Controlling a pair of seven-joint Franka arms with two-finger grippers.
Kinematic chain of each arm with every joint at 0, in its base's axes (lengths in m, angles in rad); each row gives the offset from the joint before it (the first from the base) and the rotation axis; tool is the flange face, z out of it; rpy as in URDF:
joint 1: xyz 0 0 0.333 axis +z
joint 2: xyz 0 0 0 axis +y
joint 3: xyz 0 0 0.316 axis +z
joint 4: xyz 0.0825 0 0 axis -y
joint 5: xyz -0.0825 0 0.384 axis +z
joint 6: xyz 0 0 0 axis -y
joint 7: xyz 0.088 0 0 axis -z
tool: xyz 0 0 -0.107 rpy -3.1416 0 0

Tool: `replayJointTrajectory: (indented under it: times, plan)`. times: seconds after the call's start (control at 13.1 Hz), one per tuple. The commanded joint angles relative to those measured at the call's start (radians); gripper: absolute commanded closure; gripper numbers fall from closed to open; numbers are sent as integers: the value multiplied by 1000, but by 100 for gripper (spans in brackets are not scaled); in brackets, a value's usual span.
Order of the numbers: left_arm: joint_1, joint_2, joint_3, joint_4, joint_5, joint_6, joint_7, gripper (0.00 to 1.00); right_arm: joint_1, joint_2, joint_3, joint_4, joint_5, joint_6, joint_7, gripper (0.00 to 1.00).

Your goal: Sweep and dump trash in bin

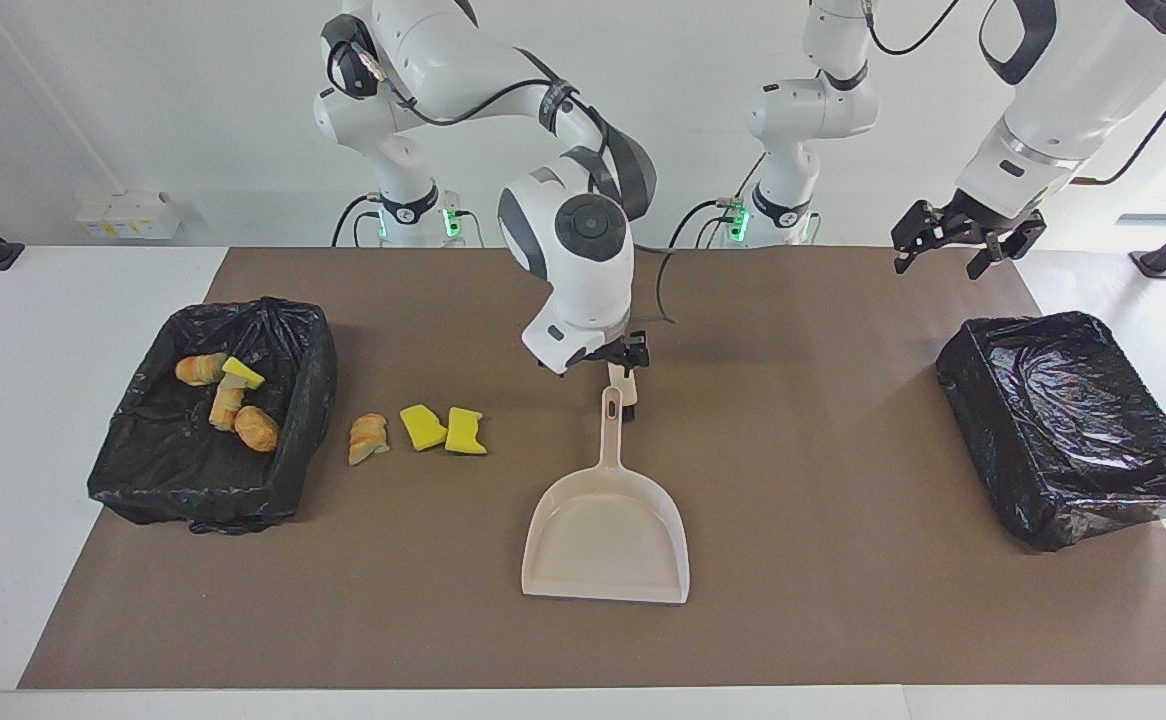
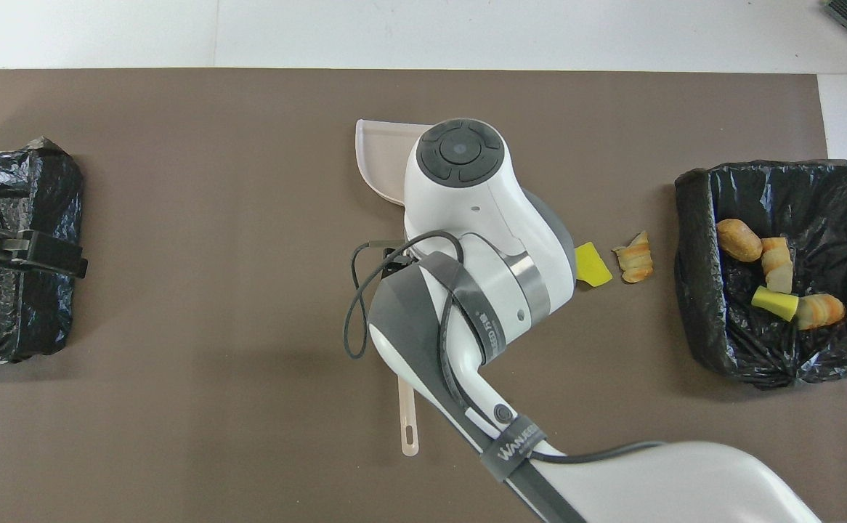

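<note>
Facing view: right gripper spread, low over dustpan handle, mid-tabletop. Left gripper spread, waiting above empty bin. Trash: three pieces on mat beside other bin, four inside.

Overhead view: right arm hides dustpan mostly; trash near bin at mat's right-arm end.

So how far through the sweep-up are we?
Four pieces of trash lie in the bin at the right arm's end. Three loose pieces remain on the mat beside it. The dustpan sits empty; the right gripper, open, is over its handle. The left gripper waits, open.
</note>
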Motion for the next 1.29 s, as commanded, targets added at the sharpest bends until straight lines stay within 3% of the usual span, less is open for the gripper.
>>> replayJointTrajectory:
  times: [0.0,0.23,0.53,0.99,1.22]
  plan:
    - [4,11,-4,28,9,-26,2,0,57,-211,4,-351,25,115,-5,0]
    - [4,11,-4,28,9,-25,14,0,152,-318,7,-603,121,308,29,0]
    - [7,11,-4,26,9,-25,20,0,220,-332,7,-733,124,408,49,0]
    - [7,11,-6,26,9,-25,22,0,212,-303,7,-701,124,475,43,2]
    - [7,11,-6,26,9,-25,22,0,212,-302,7,-704,126,494,34,23]
